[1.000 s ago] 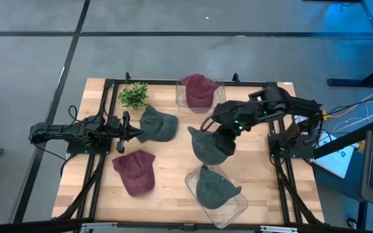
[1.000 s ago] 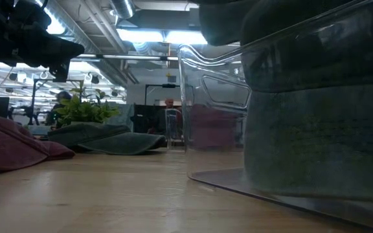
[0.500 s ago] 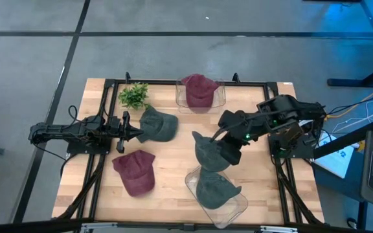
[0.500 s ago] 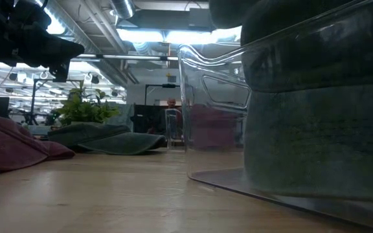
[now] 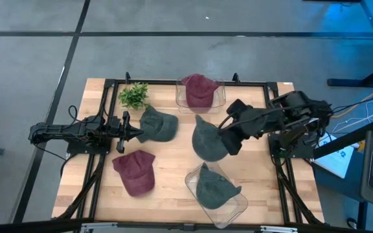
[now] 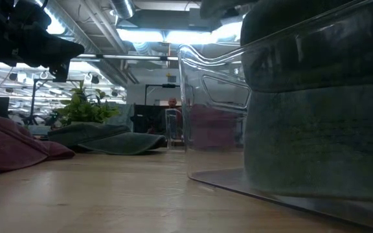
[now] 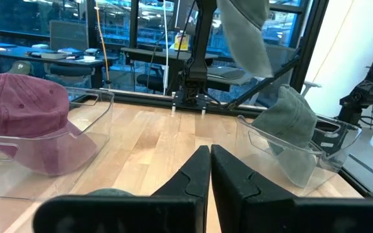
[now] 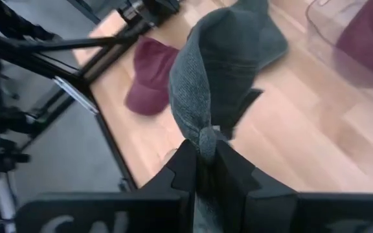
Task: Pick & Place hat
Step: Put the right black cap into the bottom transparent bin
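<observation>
High view: a grey hat is held above the middle of the wooden table, pinched by the fingers of the right gripper, whose arm reaches in from 3 o'clock. In the right wrist view the fingers are seen pressed onto a fold of this grey hat, which hangs clear of the table.

At 6 o'clock from the held hat a clear bin is seen with a second grey hat inside it. At 12 o'clock another clear bin is seen holding a maroon hat. A third grey hat lies on the table at 9 o'clock from the held one, and a second maroon hat lies toward 7 o'clock. A small green plant stands near the table's far left corner.

The left gripper is parked at 9 o'clock on the table's edge, just beside the lying grey hat. In the left wrist view its fingers are seen pressed together with nothing between them.
</observation>
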Tool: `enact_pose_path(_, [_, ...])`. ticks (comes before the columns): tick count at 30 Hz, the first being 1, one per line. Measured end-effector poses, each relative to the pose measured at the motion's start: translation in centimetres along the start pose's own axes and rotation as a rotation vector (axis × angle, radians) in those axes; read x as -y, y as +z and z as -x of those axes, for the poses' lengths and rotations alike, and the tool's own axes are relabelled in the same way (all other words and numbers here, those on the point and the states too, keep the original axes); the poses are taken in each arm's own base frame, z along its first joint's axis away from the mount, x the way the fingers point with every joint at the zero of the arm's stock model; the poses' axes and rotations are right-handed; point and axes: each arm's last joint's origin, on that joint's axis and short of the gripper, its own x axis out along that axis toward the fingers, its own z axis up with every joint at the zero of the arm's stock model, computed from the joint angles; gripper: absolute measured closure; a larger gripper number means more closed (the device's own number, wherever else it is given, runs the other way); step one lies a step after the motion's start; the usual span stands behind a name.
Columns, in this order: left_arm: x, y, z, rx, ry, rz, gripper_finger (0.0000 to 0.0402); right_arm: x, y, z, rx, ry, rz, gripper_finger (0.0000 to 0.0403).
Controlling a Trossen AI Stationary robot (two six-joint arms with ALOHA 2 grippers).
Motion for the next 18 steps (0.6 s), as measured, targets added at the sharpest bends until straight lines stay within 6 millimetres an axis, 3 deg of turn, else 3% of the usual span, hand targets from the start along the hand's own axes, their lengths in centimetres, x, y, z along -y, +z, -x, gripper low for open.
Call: enact_pose_path(18, [0.0, 0.0, 0.0, 0.000, 0.000, 0.000, 0.0392, -1.8, -1.6, 2.2, -0.019, 0.185, -0.202, 0.0368])
